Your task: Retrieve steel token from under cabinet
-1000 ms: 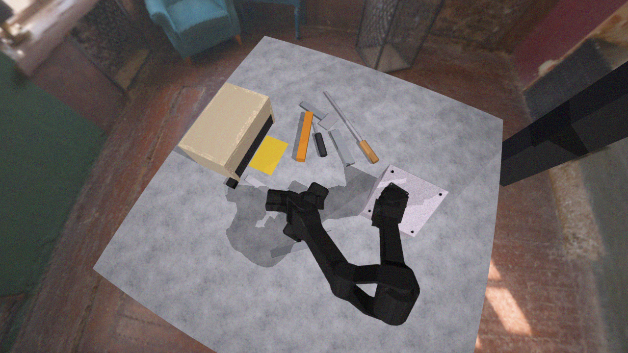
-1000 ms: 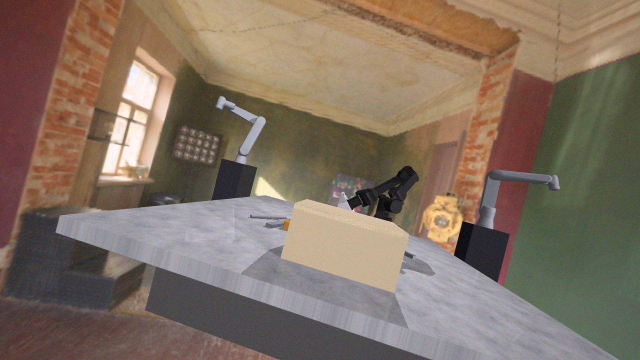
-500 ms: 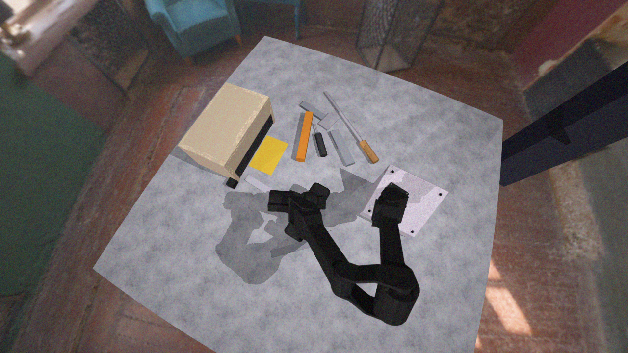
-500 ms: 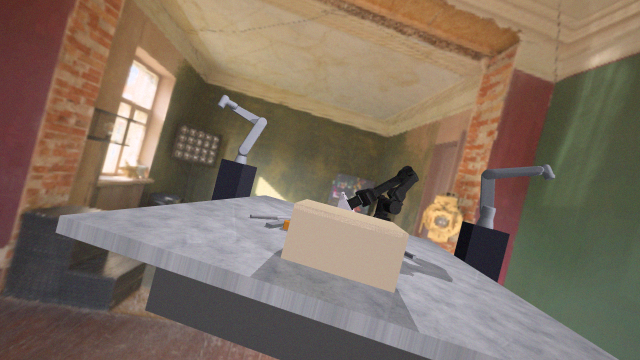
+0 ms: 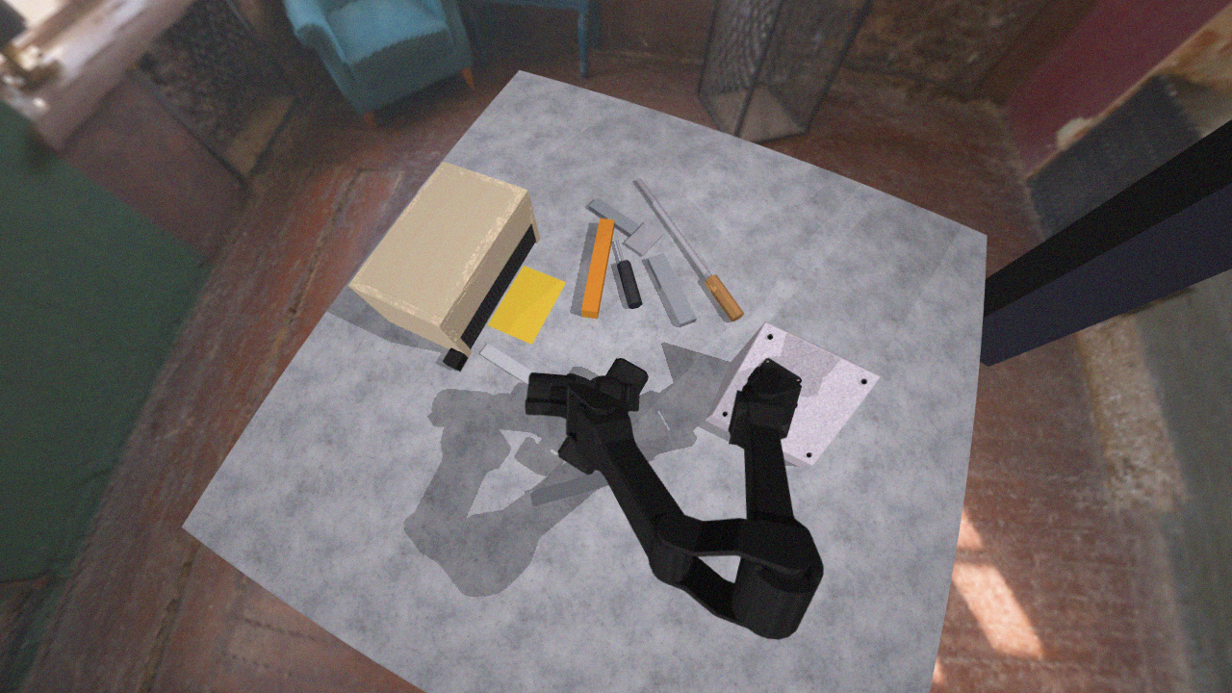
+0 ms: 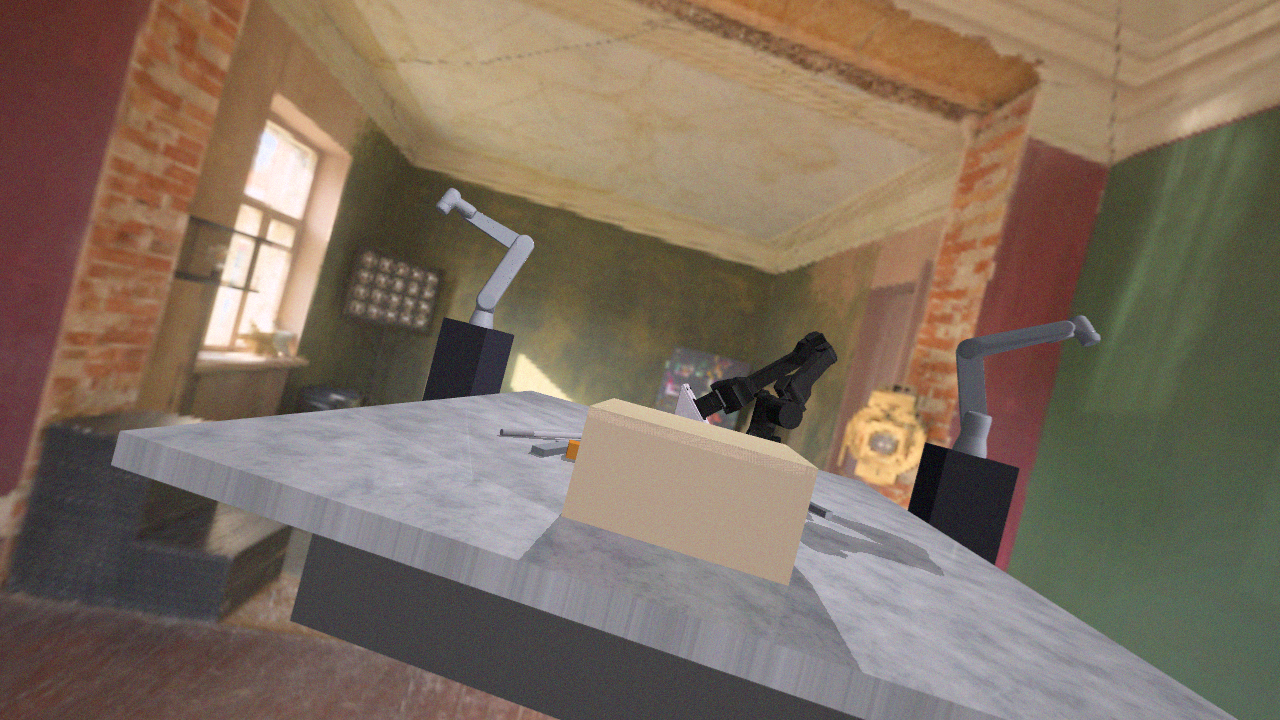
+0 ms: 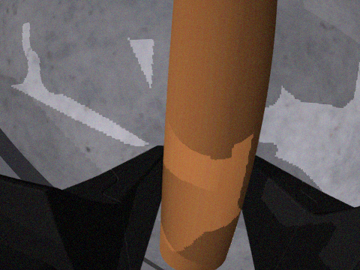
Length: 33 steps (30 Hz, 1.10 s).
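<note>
Surface: grey mottled table top over a red-brown brick floor.
Pincer: the gripper is seen at centre frame, closed on a round orange-brown handle; black fingers press it from both sides.
Held tool: a flat grey blade runs up-left from the pincer to just beside the cabinet's lower corner.
Cabinet: beige box, upper left of the pincer, dark slotted front.
Marked area: yellow patch, touching the slotted front.
Token: not made out in any view.
Other tools: orange bar, black-handled tool, grey bar, wooden-handled rod, right of the patch.
</note>
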Available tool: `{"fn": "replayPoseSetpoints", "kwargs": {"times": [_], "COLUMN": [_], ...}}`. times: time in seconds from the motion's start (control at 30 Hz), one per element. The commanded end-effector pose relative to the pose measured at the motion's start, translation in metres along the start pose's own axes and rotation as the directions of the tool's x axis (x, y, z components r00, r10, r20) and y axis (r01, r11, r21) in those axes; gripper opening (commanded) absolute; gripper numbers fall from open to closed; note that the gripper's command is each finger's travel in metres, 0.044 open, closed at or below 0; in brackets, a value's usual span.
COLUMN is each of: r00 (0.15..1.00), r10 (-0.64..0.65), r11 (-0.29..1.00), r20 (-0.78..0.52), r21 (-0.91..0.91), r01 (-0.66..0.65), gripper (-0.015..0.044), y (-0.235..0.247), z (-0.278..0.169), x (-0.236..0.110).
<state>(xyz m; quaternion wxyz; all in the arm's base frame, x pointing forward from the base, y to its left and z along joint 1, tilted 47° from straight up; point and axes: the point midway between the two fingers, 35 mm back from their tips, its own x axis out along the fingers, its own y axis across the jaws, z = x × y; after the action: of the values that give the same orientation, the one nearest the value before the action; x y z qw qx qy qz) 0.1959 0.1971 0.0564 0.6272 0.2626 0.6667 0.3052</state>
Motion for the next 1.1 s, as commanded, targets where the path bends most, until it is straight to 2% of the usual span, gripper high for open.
{"fn": "replayPoseSetpoints", "kwargs": {"times": [0.0,1.07], "r00": [1.000,1.000], "r10": [0.002,-0.004], "r11": [1.000,1.000], "r20": [0.000,0.000], "r21": [-0.003,0.000], "r01": [-0.002,0.004], "gripper": [0.0000,0.0000], "y": [0.000,-0.005], "z": [0.000,0.029], "x": [-0.001,-0.002]}}
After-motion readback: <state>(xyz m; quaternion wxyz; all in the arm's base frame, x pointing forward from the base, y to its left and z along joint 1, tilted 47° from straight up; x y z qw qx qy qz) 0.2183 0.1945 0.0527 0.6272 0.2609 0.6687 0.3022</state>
